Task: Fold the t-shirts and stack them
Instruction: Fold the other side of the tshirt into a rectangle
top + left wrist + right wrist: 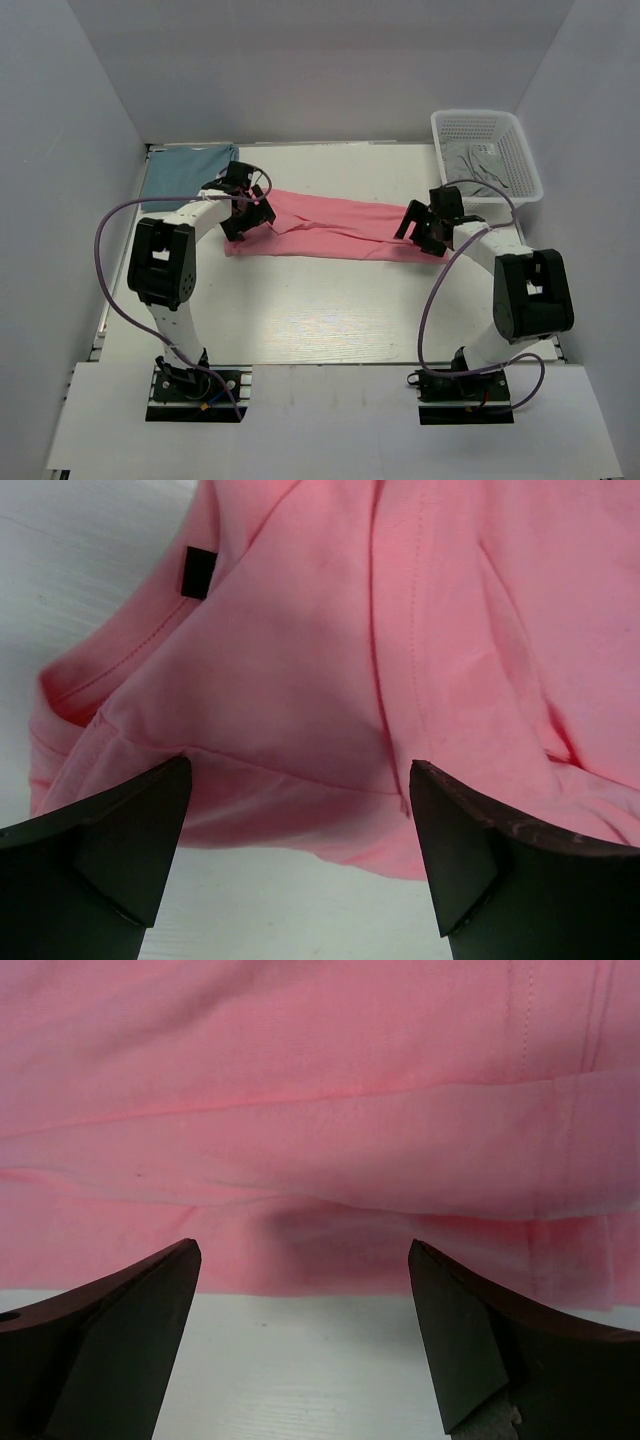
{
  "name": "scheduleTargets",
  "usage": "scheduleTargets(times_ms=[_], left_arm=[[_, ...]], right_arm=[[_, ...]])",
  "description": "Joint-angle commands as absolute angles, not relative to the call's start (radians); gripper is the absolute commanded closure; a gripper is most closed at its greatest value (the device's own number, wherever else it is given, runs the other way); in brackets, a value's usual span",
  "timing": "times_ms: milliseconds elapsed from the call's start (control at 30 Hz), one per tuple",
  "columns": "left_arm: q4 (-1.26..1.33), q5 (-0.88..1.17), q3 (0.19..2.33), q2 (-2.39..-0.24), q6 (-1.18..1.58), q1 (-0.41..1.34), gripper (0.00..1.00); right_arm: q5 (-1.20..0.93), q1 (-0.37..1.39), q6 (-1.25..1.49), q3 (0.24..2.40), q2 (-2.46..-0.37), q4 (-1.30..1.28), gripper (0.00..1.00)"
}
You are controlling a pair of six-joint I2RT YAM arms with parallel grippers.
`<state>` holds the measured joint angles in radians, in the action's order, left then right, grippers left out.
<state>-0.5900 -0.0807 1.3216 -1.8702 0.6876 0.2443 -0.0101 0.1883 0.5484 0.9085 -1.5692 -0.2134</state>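
Left claw [300, 780], jaws spread wide and gripping nothing, hangs over the collar end of the pink shirt [330, 228]. Right claw [305, 1260], equally wide and empty, hangs over its other end. The pink shirt lies as a long strip across the middle of the bench [320, 320], and the teal shirt [185, 170] lies in the far left corner.

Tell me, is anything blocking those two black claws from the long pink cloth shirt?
Nothing visible. The open left gripper and open right gripper sit right at the salmon pink cloth t-shirt, its edge directly ahead.
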Motion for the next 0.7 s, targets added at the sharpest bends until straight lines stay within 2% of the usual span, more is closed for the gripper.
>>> scheduleTargets(times_ms=[0, 300, 667], left_arm=[[-0.571, -0.092, 1.319, -1.874, 0.678, 0.239, 0.0], [-0.583, -0.144, 1.31, -1.875, 0.678, 0.239, 0.0], [-0.606, -0.198, 1.301, -1.864, 0.669, 0.23, 0.0]], right_arm=[[-0.005, 0.187, 0.569, 0.954, -1.618, -0.163, 0.1], [0.089, 0.18, 0.653, 1.034, -1.722, -0.077, 0.1], [0.222, 0.14, 0.744, 1.238, -1.885, -0.238, 0.1]])
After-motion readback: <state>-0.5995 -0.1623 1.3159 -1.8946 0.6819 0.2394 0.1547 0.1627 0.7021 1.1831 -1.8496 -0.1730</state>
